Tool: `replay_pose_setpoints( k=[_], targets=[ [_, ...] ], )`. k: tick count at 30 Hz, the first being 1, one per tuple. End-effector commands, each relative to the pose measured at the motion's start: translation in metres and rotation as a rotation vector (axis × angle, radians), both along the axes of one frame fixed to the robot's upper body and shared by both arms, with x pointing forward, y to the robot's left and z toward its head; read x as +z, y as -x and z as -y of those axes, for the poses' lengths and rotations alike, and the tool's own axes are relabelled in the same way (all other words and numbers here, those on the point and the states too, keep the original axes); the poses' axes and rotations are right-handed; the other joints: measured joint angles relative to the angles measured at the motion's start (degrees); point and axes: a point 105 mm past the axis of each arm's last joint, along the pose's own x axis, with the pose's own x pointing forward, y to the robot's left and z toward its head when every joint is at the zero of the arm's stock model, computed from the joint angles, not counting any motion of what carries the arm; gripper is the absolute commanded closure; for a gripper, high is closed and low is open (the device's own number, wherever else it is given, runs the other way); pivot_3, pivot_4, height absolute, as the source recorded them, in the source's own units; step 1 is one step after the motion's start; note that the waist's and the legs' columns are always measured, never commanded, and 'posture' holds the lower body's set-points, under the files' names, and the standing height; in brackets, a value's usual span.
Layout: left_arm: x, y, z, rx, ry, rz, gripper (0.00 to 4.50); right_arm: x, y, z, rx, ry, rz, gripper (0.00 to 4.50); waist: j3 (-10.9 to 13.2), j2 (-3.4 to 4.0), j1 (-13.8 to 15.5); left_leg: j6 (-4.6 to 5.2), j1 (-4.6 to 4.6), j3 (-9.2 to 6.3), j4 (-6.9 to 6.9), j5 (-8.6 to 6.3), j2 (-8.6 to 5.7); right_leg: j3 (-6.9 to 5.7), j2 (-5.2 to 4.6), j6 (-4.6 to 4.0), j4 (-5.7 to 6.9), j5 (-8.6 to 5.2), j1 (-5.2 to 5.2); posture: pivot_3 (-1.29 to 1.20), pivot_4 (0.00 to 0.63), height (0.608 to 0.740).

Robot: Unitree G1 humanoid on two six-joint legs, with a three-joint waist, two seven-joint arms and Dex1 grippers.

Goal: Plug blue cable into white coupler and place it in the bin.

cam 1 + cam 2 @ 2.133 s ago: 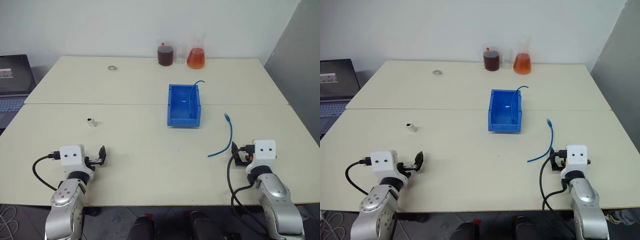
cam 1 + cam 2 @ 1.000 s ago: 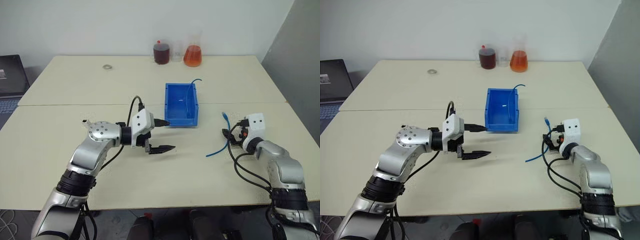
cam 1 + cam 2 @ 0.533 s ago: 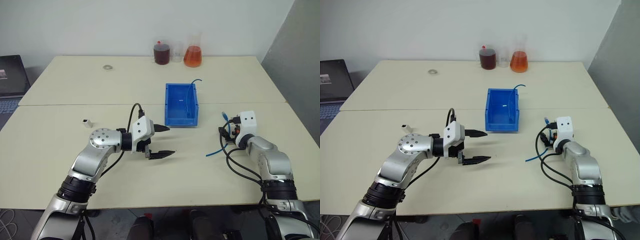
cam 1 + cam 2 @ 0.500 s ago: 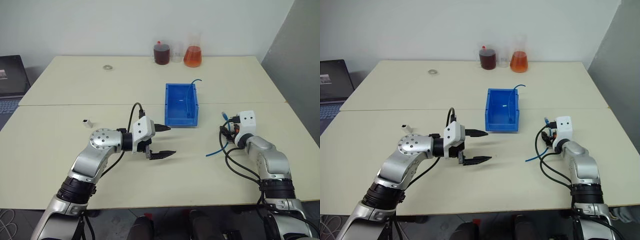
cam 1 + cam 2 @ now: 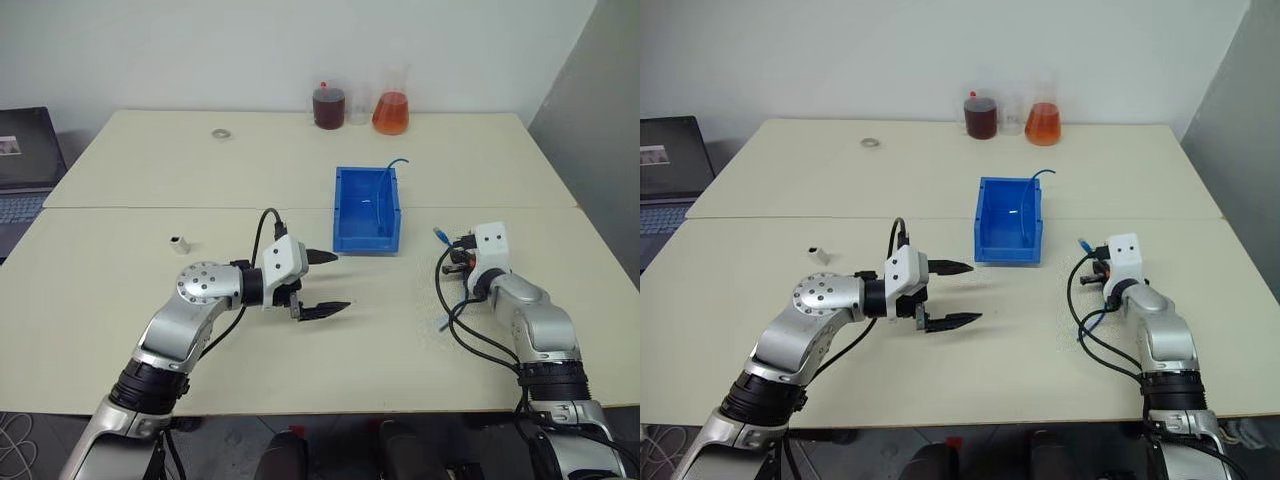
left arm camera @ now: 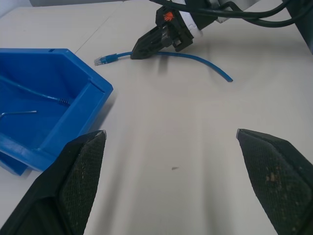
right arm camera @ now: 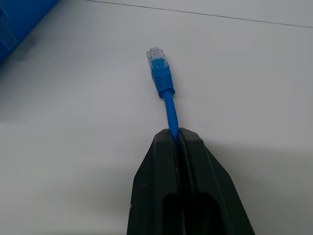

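Two flasks point(image 5: 360, 107) and a metal ring point(image 5: 221, 133) stood at the surface's point(image 5: 300, 180) far edge. The right tool point(image 7: 177, 142) was clamped on the blue cable point(image 7: 168, 105); the left tool point(image 5: 325, 282) stood apart. The white coupler point(image 5: 180, 243) lay alone.

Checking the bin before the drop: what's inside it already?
The bin holds a thin blue wire sticking out over its far rim; its near floor is hidden behind the front wall.
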Motion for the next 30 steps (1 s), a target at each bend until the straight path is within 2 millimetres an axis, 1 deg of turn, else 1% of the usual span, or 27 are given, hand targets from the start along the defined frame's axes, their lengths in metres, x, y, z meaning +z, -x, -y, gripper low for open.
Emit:
replay_pose_setpoints(
  k=[1,3,5,7,8,9,10,12,14,15,18,20,21,23,25,27,30],
  targets=[
    [0.014,0.003,-0.001,0.003,0.028,0.052,0.0,0.011,0.007,0.007,0.035,0.038,0.011,4.42,0.0,0.0,0.1,0.0,0.0,0.0,0.01,0.0,0.0,0.0,0.0,0.0,0.0,0.0,0.0,0.0,0.15,0.74],
    [0.017,0.006,-0.004,0.009,0.042,0.057,0.0,0.019,0.013,0.002,0.134,0.072,0.019,4.42,0.0,0.0,0.2,0.0,-0.01,0.01,0.01,0.0,0.0,0.01,0.0,0.0,0.0,0.0,-0.01,0.0,0.15,0.74],
    [0.018,0.015,-0.01,0.019,0.053,0.06,0.0,0.028,0.029,-0.011,0.358,0.135,0.013,4.42,0.0,0.03,0.2,0.0,-0.03,0.0,0.01,0.0,0.0,0.0,0.0,0.0,-0.02,0.0,-0.01,0.0,0.15,0.74],
    [0.017,0.025,-0.02,0.037,0.051,0.049,0.0,0.035,0.053,-0.03,0.641,0.15,-0.012,4.42,0.1,0.08,0.0,0.01,-0.03,0.02,-0.01,-0.01,0.01,0.02,0.0,0.0,-0.05,-0.01,-0.03,0.0,0.15,0.74],
    [0.015,0.03,-0.026,0.045,0.046,0.034,0.0,0.037,0.065,-0.037,0.786,0.186,-0.026,4.42,0.1,0.11,-0.2,0.03,-0.02,0.03,-0.01,-0.02,0.03,0.03,0.0,0.0,-0.05,-0.01,-0.04,0.0,0.15,0.74],
    [0.014,0.035,-0.032,0.055,0.041,0.024,0.0,0.037,0.073,-0.042,0.898,0.226,-0.035,4.42,0.1,0.12,-0.4,0.06,0.0,0.03,-0.03,-0.03,0.03,0.03,0.0,0.0,-0.06,-0.01,-0.04,0.0,0.15,0.74],
    [0.014,0.038,-0.036,0.069,0.039,0.019,0.0,0.038,0.077,-0.046,0.973,0.25,-0.039,4.42,0.1,0.1,-0.7,0.1,0.05,0.02,-0.04,-0.06,0.05,0.03,0.0,0.0,-0.05,-0.01,-0.01,0.0,0.15,0.74],
    [0.012,0.047,-0.046,0.108,0.045,0.009,0.0,0.038,0.076,-0.062,1.08,0.243,-0.038,4.42,0.2,0.02,-1.0,0.1,0.16,-0.01,-0.02,-0.06,0.11,-0.03,0.05,0.02,-0.04,-0.02,0.07,0.0,0.15,0.74],
    [0.005,0.06,-0.055,0.146,0.027,0.018,0.0,0.037,0.074,-0.089,1.199,0.237,-0.016,4.42,0.3,-0.09,-1.6,0.1,0.3,-0.01,0.01,-0.06,0.15,0.0,0.09,0.14,-0.03,-0.09,0.19,0.0,0.15,0.74],
    [0.001,0.066,-0.061,0.181,0.03,0.006,0.0,0.036,0.072,-0.106,1.246,0.227,0.0,4.42,0.3,-0.1,-1.7,0.11,0.41,0.04,0.0,-0.06,0.21,0.09,0.16,0.23,-0.06,-0.15,0.29,0.0,0.15,0.74],
    [-0.007,0.078,-0.075,0.287,0.044,-0.004,0.0,0.033,0.071,-0.148,1.354,0.179,0.018,4.42,0.4,-0.11,-2.2,0.1,0.56,0.04,-0.01,-0.05,0.26,0.12,0.17,0.23,0.01,-0.15,0.37,0.0,0.15,0.74],
    [-0.011,0.083,-0.081,0.353,0.065,-0.018,0.0,0.031,0.069,-0.166,1.401,0.168,0.023,4.42,0.4,-0.07,-1.7,0.09,0.49,-0.06,0.0,-0.05,0.26,0.05,0.17,0.13,0.02,-0.12,0.35,0.0,0.15,0.74],
    [-0.015,0.086,-0.085,0.397,0.076,-0.03,0.0,0.03,0.069,-0.175,1.42,0.158,0.019,4.42,0.4,-0.06,-1.2,0.09,0.42,-0.15,0.03,-0.05,0.24,0.0,0.13,-0.06,0.0,-0.02,0.34,0.0,0.15,0.74],
    [-0.022,0.092,-0.091,0.481,0.097,-0.054,0.0,0.028,0.064,-0.187,1.432,0.153,0.013,4.42,0.4,-0.06,-0.5,0.09,0.35,-0.14,0.09,-0.05,0.15,-0.09,0.04,-0.07,-0.03,-0.01,0.34,0.0,0.15,0.74],
    [-0.035,0.103,-0.1,0.581,0.11,-0.089,0.0,0.023,0.056,-0.199,1.409,0.164,0.004,4.42,0.4,-0.05,-0.1,0.08,0.26,-0.19,0.19,-0.06,0.06,-0.17,-0.13,-0.06,-0.04,-0.01,0.34,0.0,0.15,0.74],
    [-0.047,0.115,-0.105,0.655,0.113,-0.122,0.0,0.019,0.053,-0.207,1.399,0.172,0.006,4.42,0.4,-0.07,-0.3,0.07,0.22,-0.14,0.3,-0.07,0.07,-0.14,-0.2,-0.04,-0.06,0.0,0.34,0.0,0.15,0.74],
    [-0.066,0.133,-0.105,0.723,0.098,-0.148,0.0,0.018,0.048,-0.216,1.385,0.17,0.008,4.42,0.4,-0.06,-0.2,0.04,0.15,-0.18,0.35,-0.1,0.03,-0.17,-0.22,-0.04,-0.06,0.0,0.32,0.0,0.15,0.74]
  ],
)
